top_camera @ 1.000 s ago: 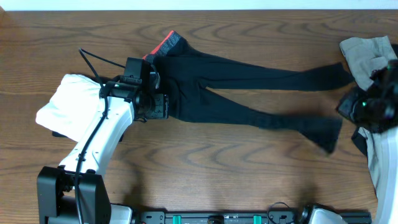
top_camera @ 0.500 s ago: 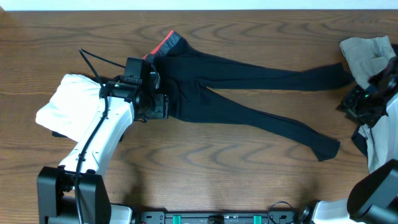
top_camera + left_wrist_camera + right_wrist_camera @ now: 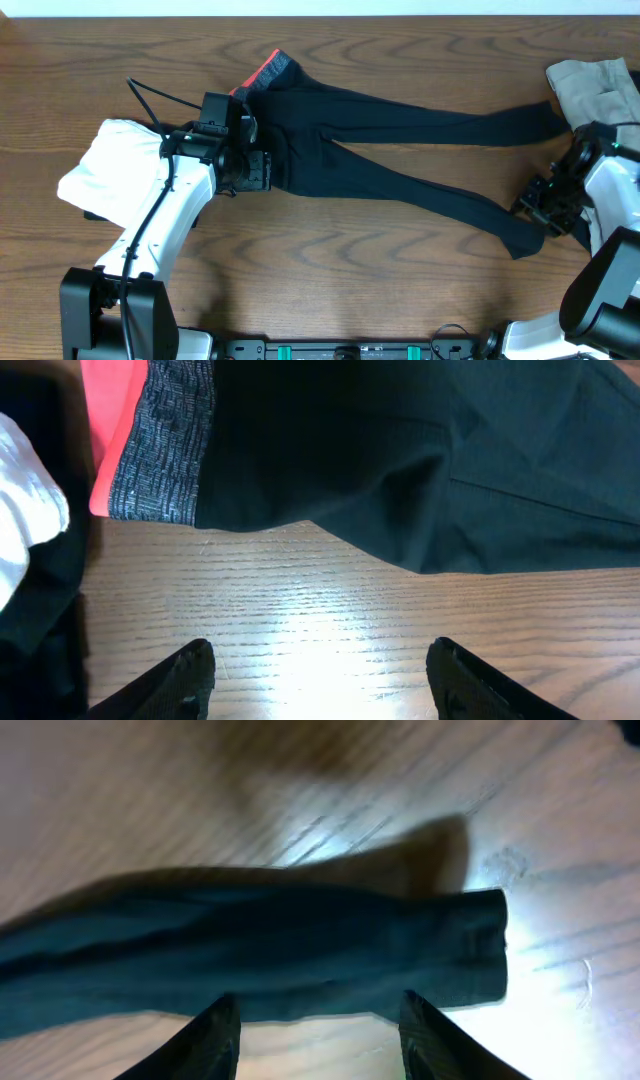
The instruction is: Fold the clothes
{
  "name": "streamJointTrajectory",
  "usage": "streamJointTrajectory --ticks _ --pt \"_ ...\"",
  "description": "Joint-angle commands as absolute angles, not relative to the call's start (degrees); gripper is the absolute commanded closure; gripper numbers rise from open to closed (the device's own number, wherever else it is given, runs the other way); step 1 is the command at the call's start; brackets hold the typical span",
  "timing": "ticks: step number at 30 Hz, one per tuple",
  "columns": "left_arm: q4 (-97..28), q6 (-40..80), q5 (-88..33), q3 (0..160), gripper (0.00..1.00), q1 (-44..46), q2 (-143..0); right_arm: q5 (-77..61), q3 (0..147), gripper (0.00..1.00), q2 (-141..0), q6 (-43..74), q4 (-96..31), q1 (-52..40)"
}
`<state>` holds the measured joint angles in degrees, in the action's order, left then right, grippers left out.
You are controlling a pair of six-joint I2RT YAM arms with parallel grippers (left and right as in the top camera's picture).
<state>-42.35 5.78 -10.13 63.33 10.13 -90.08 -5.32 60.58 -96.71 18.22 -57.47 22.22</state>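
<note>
Lying flat across the wooden surface (image 3: 330, 255) is one pair of black pants (image 3: 400, 160), waistband (image 3: 150, 440) left, two legs splayed right. One white garment (image 3: 110, 165) sits far left, one beige garment (image 3: 590, 85) far right. The left gripper (image 3: 320, 670) hovers wide-jawed beside the waistband; the right gripper (image 3: 315, 1020), jaws apart, hangs over the lower cuff near the right edge.

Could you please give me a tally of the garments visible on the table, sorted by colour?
Black: 3, the thin black long-legged pants with a coral-red and grey waistband, spread across the middle of the table, and the dark cloths under the white and beige ones
White: 1, the crumpled white fabric garment at the left, partly under the left arm
Beige: 1, the bunched beige fabric garment at the right edge
Total: 5
</note>
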Motion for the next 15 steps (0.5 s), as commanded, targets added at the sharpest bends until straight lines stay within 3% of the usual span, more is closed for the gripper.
streamJointTrajectory --ticks 1,6,15 --pt "-42.48 5.65 -9.85 63.48 0.30 10.15 -90.35 -2.26 57.76 0.54 -96.68 21.80 -54.48 21.67" --pt "-42.15 5.65 -9.85 63.48 0.30 10.15 -90.35 -3.57 56.47 0.74 -96.68 23.35 -49.80 21.67" --pt "-42.48 5.69 -6.04 60.23 0.30 10.15 -90.35 -13.43 57.06 0.59 -96.64 17.02 -49.63 21.78"
